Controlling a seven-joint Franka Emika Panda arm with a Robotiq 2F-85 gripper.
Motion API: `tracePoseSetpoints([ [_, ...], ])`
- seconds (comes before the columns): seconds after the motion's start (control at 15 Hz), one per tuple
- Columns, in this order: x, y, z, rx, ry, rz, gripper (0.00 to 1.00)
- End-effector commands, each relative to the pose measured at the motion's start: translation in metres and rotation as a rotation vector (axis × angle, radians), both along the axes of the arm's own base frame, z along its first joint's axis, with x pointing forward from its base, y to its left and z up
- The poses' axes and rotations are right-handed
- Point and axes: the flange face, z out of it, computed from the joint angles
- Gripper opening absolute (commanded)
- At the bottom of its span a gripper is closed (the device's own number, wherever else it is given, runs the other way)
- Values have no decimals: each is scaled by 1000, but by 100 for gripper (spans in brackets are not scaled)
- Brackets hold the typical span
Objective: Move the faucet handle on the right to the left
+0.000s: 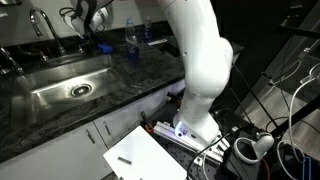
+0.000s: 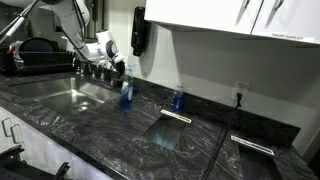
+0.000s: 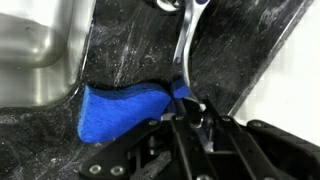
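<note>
touching the faucet handle (image 3: pixel 184 52) — fingers (image 3: pixel 205 118)

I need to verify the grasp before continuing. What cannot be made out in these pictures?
- In both exterior views the faucet handle is too small to pick out near the hand.
- Wrist view: the blue object is blurred, and the hand covers its lower edge.

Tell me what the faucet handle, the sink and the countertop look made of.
Faucet handle: polished chrome-like metal, mirror-bright reflections. Sink: brushed stainless steel, probably; dull grey sheen. Countertop: glossy dark stone or a stone-look laminate, with pale veining.
</note>
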Motion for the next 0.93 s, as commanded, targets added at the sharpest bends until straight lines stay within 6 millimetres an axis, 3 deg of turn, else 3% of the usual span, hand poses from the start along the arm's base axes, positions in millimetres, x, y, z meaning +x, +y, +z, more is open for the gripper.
tracePoseSetpoints([
  [0.0,-31,-2,0,12,36,30,5],
  [0.87,-68,-2,8,86,68,75,5],
])
